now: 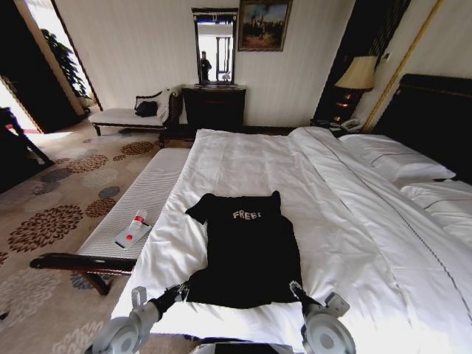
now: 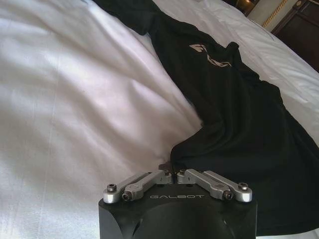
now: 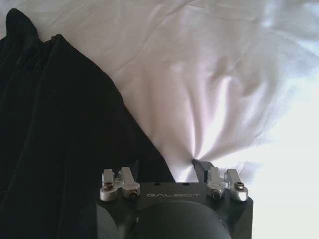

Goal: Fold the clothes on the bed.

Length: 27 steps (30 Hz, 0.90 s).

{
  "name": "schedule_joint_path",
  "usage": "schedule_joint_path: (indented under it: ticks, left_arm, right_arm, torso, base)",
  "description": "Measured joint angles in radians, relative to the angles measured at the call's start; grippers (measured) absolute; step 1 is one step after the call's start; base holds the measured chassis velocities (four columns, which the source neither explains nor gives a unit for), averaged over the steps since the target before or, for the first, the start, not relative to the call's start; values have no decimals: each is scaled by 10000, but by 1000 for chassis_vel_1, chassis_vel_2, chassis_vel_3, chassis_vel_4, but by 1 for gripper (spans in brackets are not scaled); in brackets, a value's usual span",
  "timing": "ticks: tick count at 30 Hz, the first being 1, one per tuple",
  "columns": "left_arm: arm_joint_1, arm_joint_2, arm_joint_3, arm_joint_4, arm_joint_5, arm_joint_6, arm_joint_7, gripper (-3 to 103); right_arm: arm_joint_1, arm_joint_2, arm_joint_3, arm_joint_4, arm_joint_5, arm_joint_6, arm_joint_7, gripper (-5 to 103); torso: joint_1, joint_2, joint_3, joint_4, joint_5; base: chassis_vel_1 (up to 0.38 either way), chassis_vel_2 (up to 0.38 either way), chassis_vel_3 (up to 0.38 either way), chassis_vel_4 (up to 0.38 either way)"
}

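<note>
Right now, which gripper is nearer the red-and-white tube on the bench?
Left. The left gripper sits at the black T-shirt's near left hem corner, on the bed side facing the tube. The right gripper is at the opposite hem corner, farther away.

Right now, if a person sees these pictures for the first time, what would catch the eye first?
First the black T-shirt, spread flat with white "FREE" lettering, stark against the white bed. Next the two claws at its near hem: the left claw pinched shut on the hem's left corner, the right claw open at the right corner, one finger on the shirt and one on the sheet. A small red-and-white tube lies on the bench left of the bed.
</note>
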<state>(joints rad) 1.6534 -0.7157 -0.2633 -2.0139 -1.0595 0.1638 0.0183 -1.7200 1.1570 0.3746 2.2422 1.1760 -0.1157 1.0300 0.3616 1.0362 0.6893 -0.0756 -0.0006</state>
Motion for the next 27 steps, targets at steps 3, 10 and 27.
schedule_joint_path:
  ticks: [3,10,27]
  left_arm:
    - [-23,-26,39,9,23,-7,4,0]
    - [-82,-44,134,-9,85,-14,6,0]
    - [-116,-160,248,-85,323,-24,-12,0]
  right_arm:
    - [-42,20,25,33,-22,37,-2,57]
    - [-269,-149,69,191,-203,93,10,30]
    - [-893,-662,-93,915,-364,123,43,0]
  torso:
    - [0,0,0,1,0]
    - [0,-1,0,1,1]
    - [0,-1,0,0,1]
  base:
    - [0,0,0,0]
    - [0,0,0,0]
    - [0,0,0,0]
